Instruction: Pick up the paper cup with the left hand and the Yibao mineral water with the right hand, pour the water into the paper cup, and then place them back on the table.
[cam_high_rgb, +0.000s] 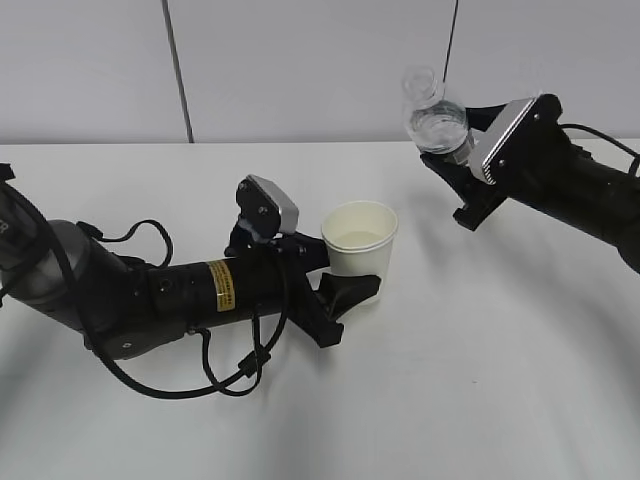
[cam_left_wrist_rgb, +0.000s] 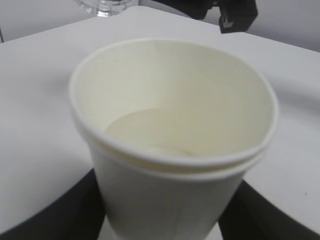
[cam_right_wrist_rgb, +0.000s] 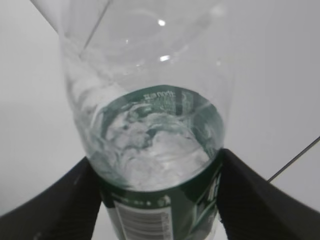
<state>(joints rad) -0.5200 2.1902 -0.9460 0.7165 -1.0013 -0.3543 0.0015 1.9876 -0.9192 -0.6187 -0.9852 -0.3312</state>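
Both pickups look done: centre frame, the left hand (cam_high_rgb: 345, 275) clamps the paper cup (cam_high_rgb: 359, 239) low over the table (cam_high_rgb: 480, 380), while upper right the right hand (cam_high_rgb: 462, 165) grips the Yibao mineral water (cam_high_rgb: 432, 117), raised and clearly tilted, so pouring and setting down remain.

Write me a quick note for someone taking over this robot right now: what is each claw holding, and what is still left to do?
Left claw: closed on the paper cup, upright, low over or on the table; which one is unclear.
Right claw: closed on the Yibao mineral water, held in the air, off to the right of the cup, clearly tilted and uncapped, water inside.
Done: both things are grasped.
Unclear: whether the cup holds water; its inside looks pale, with nothing certain visible.
Left: pour if needed, then set both back on the table.
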